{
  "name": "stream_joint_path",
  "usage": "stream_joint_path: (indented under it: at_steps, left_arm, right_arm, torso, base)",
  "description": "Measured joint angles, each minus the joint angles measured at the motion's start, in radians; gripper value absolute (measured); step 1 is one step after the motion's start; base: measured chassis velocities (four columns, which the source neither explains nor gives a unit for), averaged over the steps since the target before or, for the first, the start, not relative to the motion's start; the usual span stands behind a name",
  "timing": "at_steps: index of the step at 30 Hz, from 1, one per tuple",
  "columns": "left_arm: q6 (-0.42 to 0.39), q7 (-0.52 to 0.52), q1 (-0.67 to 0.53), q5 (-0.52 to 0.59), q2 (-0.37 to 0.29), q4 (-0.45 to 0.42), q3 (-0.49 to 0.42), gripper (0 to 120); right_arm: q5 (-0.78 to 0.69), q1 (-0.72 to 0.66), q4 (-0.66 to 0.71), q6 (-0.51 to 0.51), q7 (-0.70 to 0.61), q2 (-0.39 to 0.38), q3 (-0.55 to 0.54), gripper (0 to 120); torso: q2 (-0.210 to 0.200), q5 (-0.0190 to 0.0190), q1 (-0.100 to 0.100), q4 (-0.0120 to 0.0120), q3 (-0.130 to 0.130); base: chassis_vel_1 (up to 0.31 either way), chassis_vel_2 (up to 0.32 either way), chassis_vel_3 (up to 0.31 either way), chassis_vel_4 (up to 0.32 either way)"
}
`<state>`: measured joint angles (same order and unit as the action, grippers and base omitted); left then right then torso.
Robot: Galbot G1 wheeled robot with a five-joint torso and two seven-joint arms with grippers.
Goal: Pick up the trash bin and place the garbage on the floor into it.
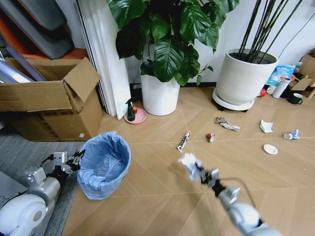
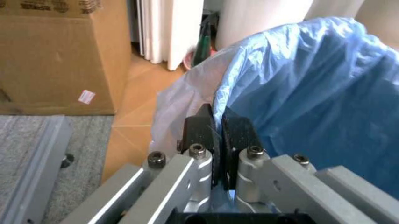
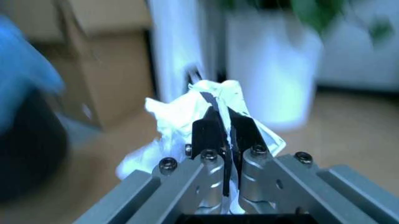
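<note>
The trash bin (image 1: 104, 164), lined with a crinkled light-blue bag, stands at the left of the floor (image 1: 162, 196). My left gripper (image 1: 76, 160) is shut on the bin's rim, its black fingers (image 2: 199, 128) pinching the bag edge (image 2: 293, 88). My right gripper (image 1: 199, 172) hangs over the floor to the right of the bin, shut on a crumpled white paper (image 1: 189, 161), which bulges around the fingers (image 3: 209, 130) as a white wad (image 3: 174, 116). More garbage lies farther right: a wrapper strip (image 1: 183, 141), a small red scrap (image 1: 210, 137), a crumpled wrapper (image 1: 226, 124), white paper (image 1: 266, 126), a white disc (image 1: 270, 149) and a blue-and-white packet (image 1: 291, 135).
An open cardboard box (image 1: 49, 101) stands at the left behind the bin, beside a grey mat (image 1: 24, 157). Two large white plant pots (image 1: 160, 93) (image 1: 241, 76) line the back wall, with a pink dish and spray bottle (image 1: 133, 113) between box and pot.
</note>
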<state>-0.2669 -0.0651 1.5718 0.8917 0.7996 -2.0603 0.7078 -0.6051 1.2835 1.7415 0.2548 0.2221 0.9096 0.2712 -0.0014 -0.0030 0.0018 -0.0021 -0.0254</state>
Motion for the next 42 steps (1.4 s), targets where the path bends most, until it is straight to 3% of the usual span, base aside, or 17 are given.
stream_joint_path:
  at_steps: [4, 10, 13, 15, 17, 25, 36, 39, 42]
  left_arm:
    - [-0.003, -0.001, -0.013, 0.005, -0.017, -0.006, -0.048, 0]
    - [-0.005, -0.004, -0.021, 0.000, 0.000, -0.001, -0.054, 0]
    - [-0.006, -0.004, -0.021, -0.001, 0.008, 0.001, -0.054, 0]
    - [-0.006, -0.004, -0.021, -0.001, 0.009, 0.001, -0.053, 0]
    - [-0.006, -0.003, -0.019, 0.001, 0.011, -0.003, -0.045, 0]
    - [-0.006, -0.003, -0.002, 0.012, 0.001, -0.011, -0.020, 0]
    - [-0.005, -0.003, 0.002, 0.024, -0.005, -0.015, -0.016, 0]
    - [-0.005, -0.003, 0.002, 0.026, -0.004, -0.019, -0.014, 0]
    - [-0.005, -0.003, 0.003, 0.031, -0.004, -0.025, -0.010, 0]
  right_arm:
    - [-0.156, -0.098, 0.157, -0.015, -0.006, -0.141, -0.082, 0]
    - [-0.247, -0.290, 0.184, -0.005, 0.012, -0.179, -0.278, 0]
    - [-0.287, -0.442, 0.144, 0.006, 0.048, -0.135, -0.438, 0]
    - [-0.291, -0.457, 0.139, 0.007, 0.051, -0.130, -0.452, 0]
    - [-0.318, -0.574, 0.094, 0.012, 0.076, -0.078, -0.563, 0]
    - [-0.339, -0.705, -0.034, 0.012, 0.122, 0.046, -0.737, 0]
    - [-0.340, -0.747, -0.148, 0.005, 0.157, 0.163, -0.834, 0]
    - [-0.339, -0.748, -0.156, -0.001, 0.163, 0.170, -0.839, 7]
    - [-0.339, -0.750, -0.158, -0.005, 0.166, 0.170, -0.848, 22]
  torso:
    - [0.000, -0.0002, 0.000, -0.0002, 0.000]
    - [0.000, -0.0002, 0.000, -0.0003, 0.000]
    - [0.000, 0.0002, 0.000, -0.0001, 0.000]
    - [0.000, 0.0002, 0.000, 0.0000, 0.000]
    - [0.000, -0.0003, 0.000, 0.0002, 0.000]
    - [0.000, -0.0003, 0.000, -0.0002, 0.000]
    - [0.000, -0.0002, 0.000, -0.0001, 0.000]
    - [0.000, -0.0002, 0.000, -0.0002, 0.000]
    - [0.000, -0.0002, 0.000, -0.0002, 0.000]
  base:
    - [0.000, 0.000, 0.000, 0.000]
    - [0.000, 0.000, 0.000, 0.000]
    - [0.000, 0.000, 0.000, 0.000]
    - [0.000, 0.000, 0.000, 0.000]
    - [0.000, 0.000, 0.000, 0.000]
    - [0.000, 0.000, 0.000, 0.000]
    - [0.000, 0.000, 0.000, 0.000]
    - [0.000, 0.000, 0.000, 0.000]
    - [0.000, 0.000, 0.000, 0.000]
